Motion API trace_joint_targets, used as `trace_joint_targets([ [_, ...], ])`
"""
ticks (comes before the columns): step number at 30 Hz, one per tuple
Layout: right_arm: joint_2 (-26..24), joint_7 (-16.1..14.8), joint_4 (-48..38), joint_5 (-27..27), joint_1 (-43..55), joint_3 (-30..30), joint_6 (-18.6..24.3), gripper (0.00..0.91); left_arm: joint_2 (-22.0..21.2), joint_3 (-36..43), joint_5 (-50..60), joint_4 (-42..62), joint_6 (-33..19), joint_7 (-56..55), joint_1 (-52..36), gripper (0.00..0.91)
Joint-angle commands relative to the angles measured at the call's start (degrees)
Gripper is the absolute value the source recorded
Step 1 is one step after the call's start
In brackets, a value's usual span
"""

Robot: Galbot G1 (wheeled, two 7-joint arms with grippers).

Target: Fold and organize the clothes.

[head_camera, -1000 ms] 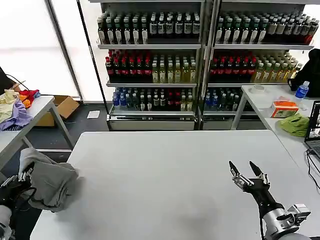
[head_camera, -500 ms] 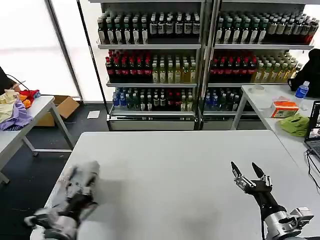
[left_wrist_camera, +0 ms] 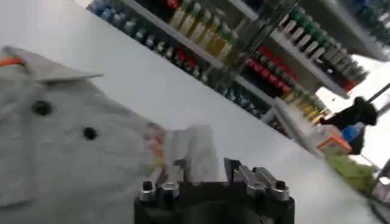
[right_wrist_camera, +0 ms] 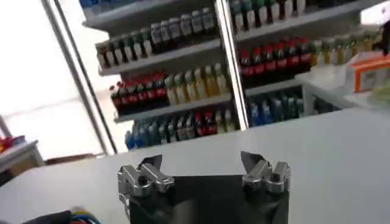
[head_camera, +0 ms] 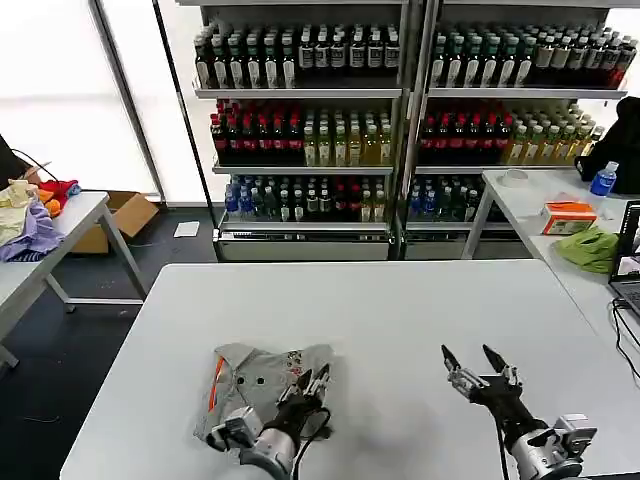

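Observation:
The clothes [head_camera: 255,375] lie in a rumpled light grey heap on the white table [head_camera: 400,300], near its front edge left of centre. An orange-trimmed collar shows at the heap's left, with dark buttons and a small multicoloured print further along. My left gripper [head_camera: 313,382] rests on the heap's right side. In the left wrist view its jaws [left_wrist_camera: 204,165] stand narrowly apart around a raised fold of the grey cloth [left_wrist_camera: 73,152]. My right gripper [head_camera: 472,358] hovers over bare table at the front right, fingers spread wide with nothing between them [right_wrist_camera: 201,161].
Shelves of bottled drinks [head_camera: 400,100] stand behind the table. A side table at the left holds purple, yellow and red garments [head_camera: 30,225]. The right-hand table carries an orange box [head_camera: 568,216], a green cloth [head_camera: 590,248] and a blue bottle [head_camera: 603,180].
My left gripper swept the grey clothes from beyond the table's left edge onto the table, to front left of centre. The right gripper shifted slightly left and stayed open.

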Motion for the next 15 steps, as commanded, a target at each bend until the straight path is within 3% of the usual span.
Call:
trace_joint_targets([
  [1,-1.03,1.42,-1.29,-0.32,4.33,-11.97,-8.23,0.907,-4.00,1.09,-2.20,-1.40,-0.36,-1.51,-5.83,0.907],
  [5,-0.13,1.96,-4.25,0.12,9.05,-19.52,-10.12,0.907,1.23,-4.39,-0.46,-4.80,-1.71,0.85,-2.38,0.907],
  [9,1.80,2.42,-8.56,-0.32,15.57,-29.17,-11.03,0.907,6.03,-14.73,4.80,-6.78,-2.36,5.41,0.44,0.907],
  [13,3.45,3.37,-12.93,-0.18,19.74,-34.57,-11.33,0.907,8.84,-23.45,11.87,-5.38,-3.74,9.13,1.79,0.907],
  [14,3.75,3.45,-14.26,-0.18,20.29,-36.13,-11.34,0.856,9.30,-25.38,12.14,-5.28,-3.88,9.59,2.03,0.907],
  [15,4.20,3.26,-15.04,-0.10,21.22,-37.27,-11.39,0.746,9.57,-27.55,12.37,-5.17,-4.06,10.11,2.32,0.907],
])
